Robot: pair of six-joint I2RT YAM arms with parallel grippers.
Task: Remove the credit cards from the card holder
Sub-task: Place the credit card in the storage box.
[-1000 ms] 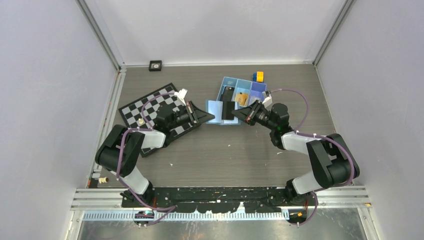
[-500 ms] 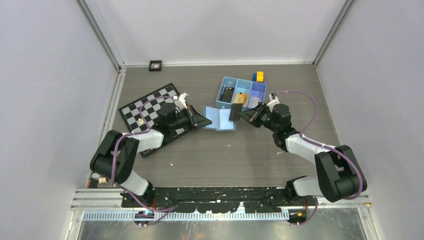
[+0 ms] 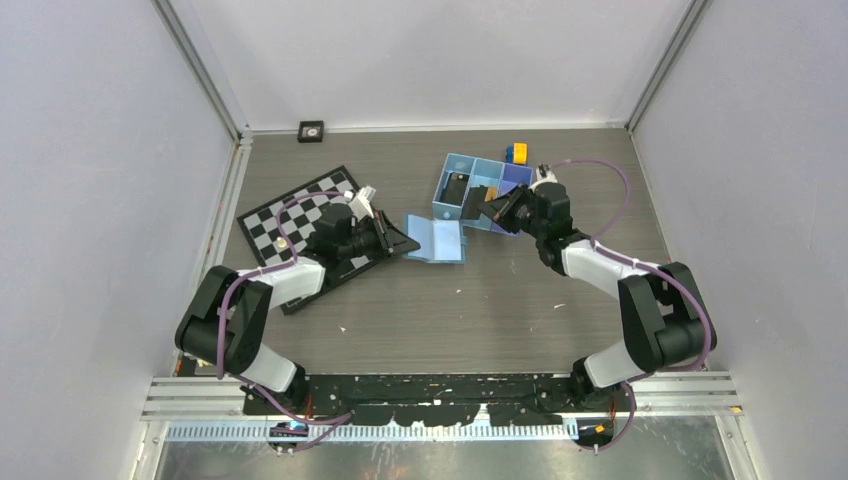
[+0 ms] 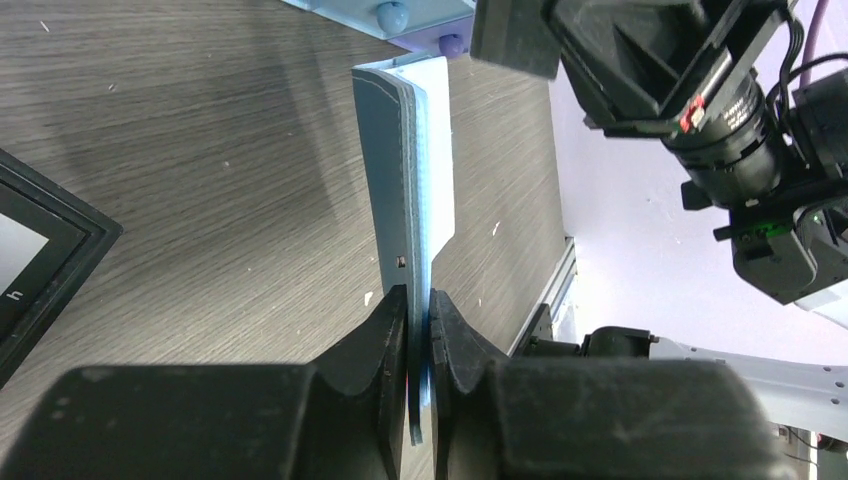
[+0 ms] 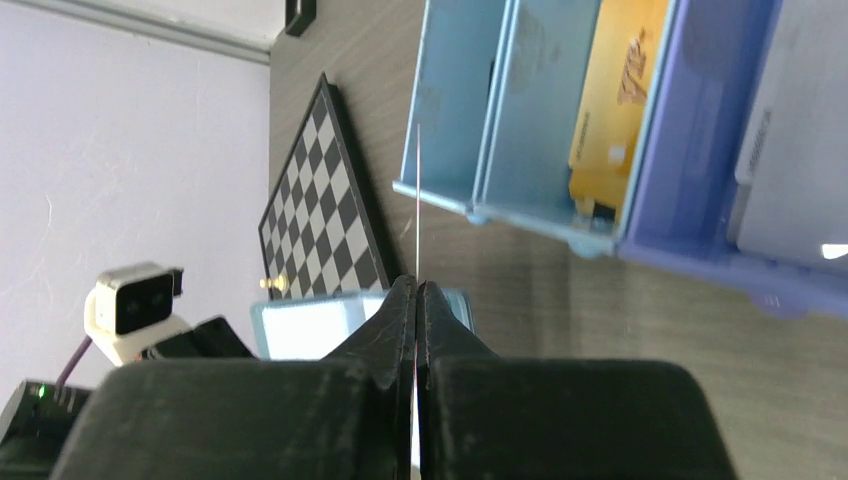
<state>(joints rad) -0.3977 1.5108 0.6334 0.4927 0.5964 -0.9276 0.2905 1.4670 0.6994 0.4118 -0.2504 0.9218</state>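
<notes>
My left gripper is shut on the left edge of the light-blue card holder, which is held open above the table; the left wrist view shows it edge-on between the closed jaws. My right gripper is shut on the black credit card and holds it roughly flat above the near rim of the blue tray. In the right wrist view the card is a thin line. The orange-tan card lies in the middle compartment and the silvery grey card in the purple one.
A chessboard lies under my left arm. A dark item sits in the tray's left compartment. A yellow and blue block stands behind the tray and a small black square by the back wall.
My right gripper has pulled the black card out of the card holder and carried it back over the tray. The card holder in my left gripper has shifted slightly left.
</notes>
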